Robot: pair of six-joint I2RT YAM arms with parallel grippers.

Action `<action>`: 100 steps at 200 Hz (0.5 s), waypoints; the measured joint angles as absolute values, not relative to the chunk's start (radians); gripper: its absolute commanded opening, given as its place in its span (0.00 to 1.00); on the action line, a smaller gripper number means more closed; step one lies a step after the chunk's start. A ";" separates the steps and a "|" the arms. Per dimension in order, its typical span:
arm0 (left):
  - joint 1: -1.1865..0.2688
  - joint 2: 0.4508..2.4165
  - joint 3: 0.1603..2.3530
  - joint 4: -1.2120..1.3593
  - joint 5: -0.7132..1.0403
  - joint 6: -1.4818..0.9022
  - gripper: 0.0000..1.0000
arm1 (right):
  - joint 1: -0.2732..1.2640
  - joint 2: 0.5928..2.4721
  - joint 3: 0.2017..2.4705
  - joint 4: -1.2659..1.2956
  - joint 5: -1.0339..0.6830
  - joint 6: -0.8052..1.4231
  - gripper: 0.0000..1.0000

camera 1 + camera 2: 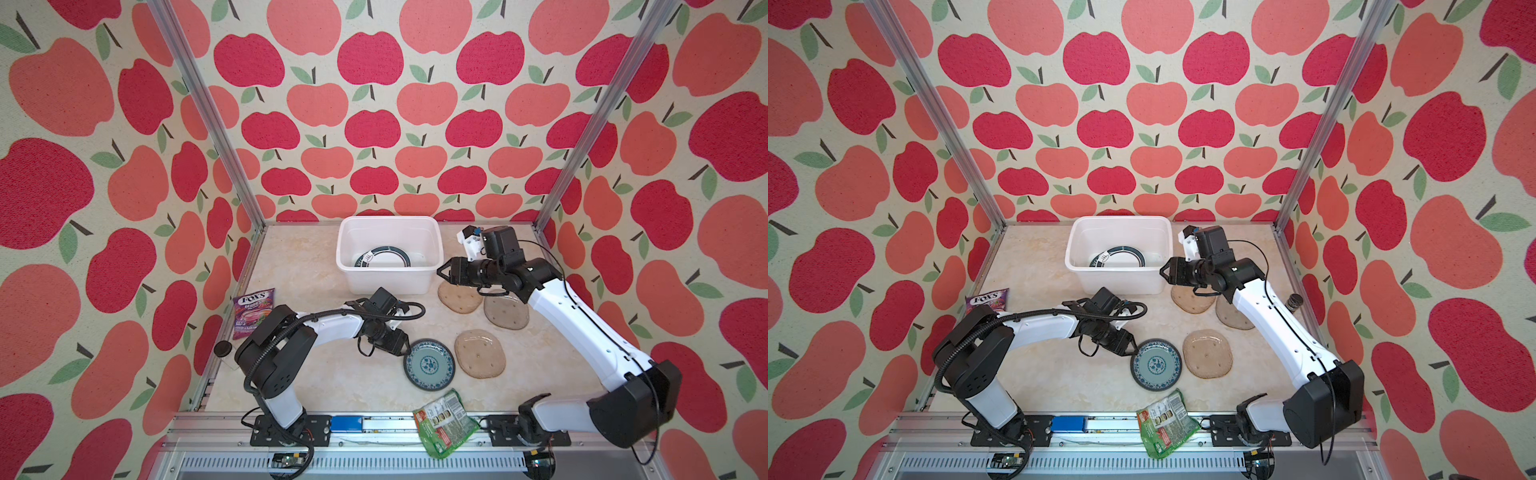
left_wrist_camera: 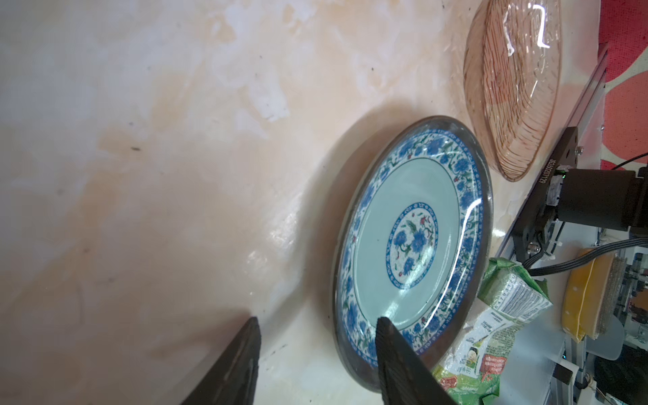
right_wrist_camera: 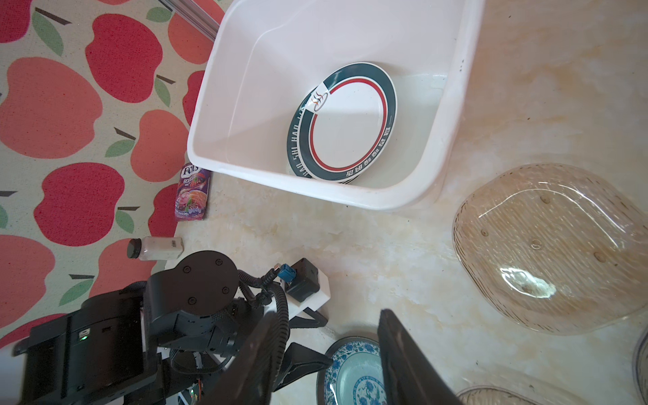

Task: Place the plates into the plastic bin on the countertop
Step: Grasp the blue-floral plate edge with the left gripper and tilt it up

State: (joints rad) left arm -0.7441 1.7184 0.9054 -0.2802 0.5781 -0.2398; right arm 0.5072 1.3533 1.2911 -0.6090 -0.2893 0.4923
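Left fingers, half-open, straddle the rim of the teal plate on the table, apparently to pinch it for the bin; right fingers hover apart, empty, by the bin.

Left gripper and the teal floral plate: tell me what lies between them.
Nothing. In the left wrist view the left gripper straddles the rim of the teal floral plate: one finger over it, one over bare countertop.
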 measured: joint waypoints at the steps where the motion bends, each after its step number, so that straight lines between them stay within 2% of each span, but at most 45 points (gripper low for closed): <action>1: -0.745 1.720 0.907 -0.280 0.579 -0.240 0.48 | 0.507 1.353 1.291 -0.609 -0.289 0.492 0.49; 48: -0.757 1.774 0.949 -0.277 0.605 -0.244 0.37 | 0.499 1.333 1.264 -0.598 -0.289 0.493 0.49; 75: -0.764 1.798 0.972 -0.280 0.616 -0.244 0.35 | 0.491 1.311 1.232 -0.591 -0.289 0.493 0.49; 100: -0.773 1.811 0.981 -0.281 0.619 -0.245 0.27 | 0.483 1.293 1.204 -0.591 -0.289 0.493 0.49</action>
